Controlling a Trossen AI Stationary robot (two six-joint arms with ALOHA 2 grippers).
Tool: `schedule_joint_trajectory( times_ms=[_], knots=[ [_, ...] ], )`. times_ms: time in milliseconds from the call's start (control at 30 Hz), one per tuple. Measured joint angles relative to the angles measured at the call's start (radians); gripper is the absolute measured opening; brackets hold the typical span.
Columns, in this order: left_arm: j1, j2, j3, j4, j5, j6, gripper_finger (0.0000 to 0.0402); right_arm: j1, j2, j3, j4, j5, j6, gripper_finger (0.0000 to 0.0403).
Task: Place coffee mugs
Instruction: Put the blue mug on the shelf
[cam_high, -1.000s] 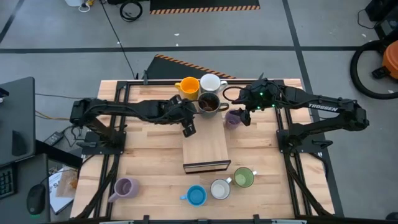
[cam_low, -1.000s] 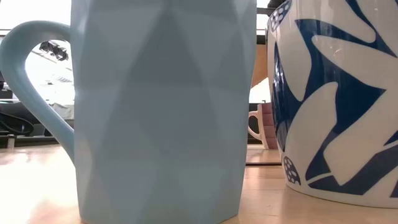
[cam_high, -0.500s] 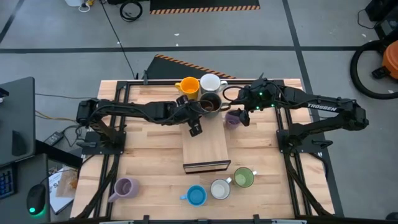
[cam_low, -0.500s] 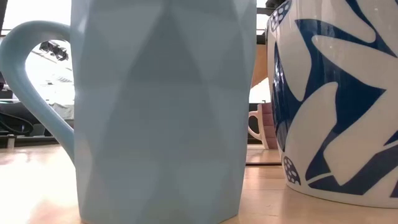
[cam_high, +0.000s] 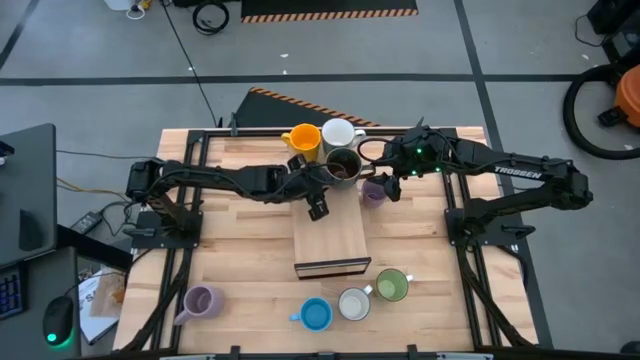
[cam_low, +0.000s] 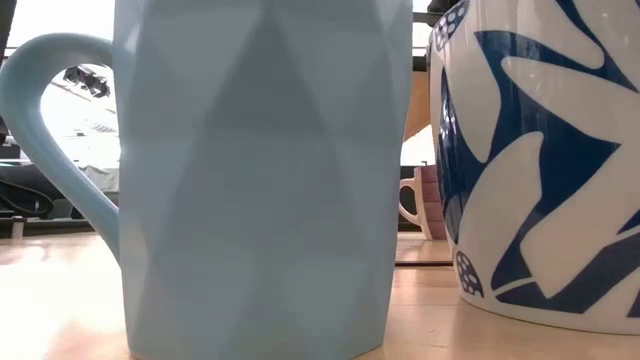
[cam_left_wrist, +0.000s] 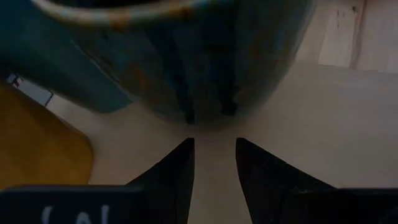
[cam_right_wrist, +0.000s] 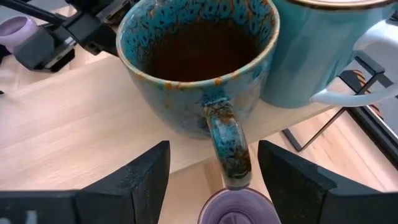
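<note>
Seen from above: left gripper over the far end of the wooden board, just beside the dark mug, fingers set a narrow gap apart and holding nothing, the mug's rounded wall close ahead of their tips. Right gripper at the mug's other side, fingers spread wide and empty, a lavender mug directly below them. Dark mug upright on the board's far end, mouth up, handle pointing toward the right gripper. Touching or nearly touching it at the table's far edge, an orange mug and a white mug. Near the front edge, a row: second lavender mug off to the left, then blue mug, patterned white mug and green mug, all upright.
</note>
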Motion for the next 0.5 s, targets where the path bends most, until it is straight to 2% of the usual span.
schedule_joint_trajectory(
  times_ms=[233,300,500],
  knots=[
    [-0.003,-0.050,0.002,-0.117,0.002,0.000,0.0125,-0.001,0.001,0.000,0.013,0.030,-0.004,0.0249],
    [-0.005,-0.076,0.002,-0.151,0.029,0.000,0.0125,-0.001,0.002,0.000,0.023,0.038,-0.015,0.0249],
    [-0.006,-0.148,0.004,-0.243,0.219,-0.029,0.0125,-0.001,0.003,0.000,0.043,0.043,-0.037,0.0250]
  ],
)
